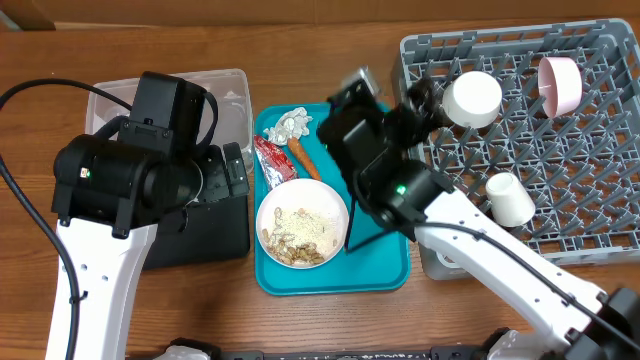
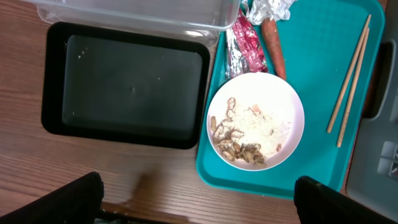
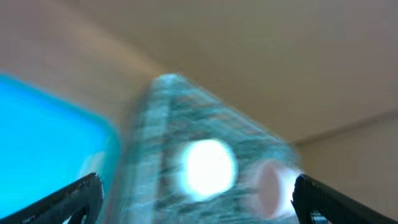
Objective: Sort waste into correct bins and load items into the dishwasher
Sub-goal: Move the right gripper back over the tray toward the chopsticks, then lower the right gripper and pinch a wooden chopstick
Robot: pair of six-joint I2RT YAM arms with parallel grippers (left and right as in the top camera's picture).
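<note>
A plain wooden table carries everything. The left gripper hangs with its jaws spread wide and empty above the black tray and clear tub. Nearest are the shallow black tray, bare but for a few specks, and the white plate, which holds the beige food scraps and sits on the teal tray. Beside the plate lie the chopsticks. Farther on, the red packet and carrot piece lie side by side, then the crumpled wrapper, with the clear tub behind the black tray. The right gripper is likewise wide and empty, its view blurred. The grey rack already holds the small cup, white bowl and pink bowl. The waste probably comes next. The flat packet would want the fingers set across its narrow width and pressed low. The plate should be kept level until it is over a bin. The packet's print is too small to read, and no other writing shows.
</note>
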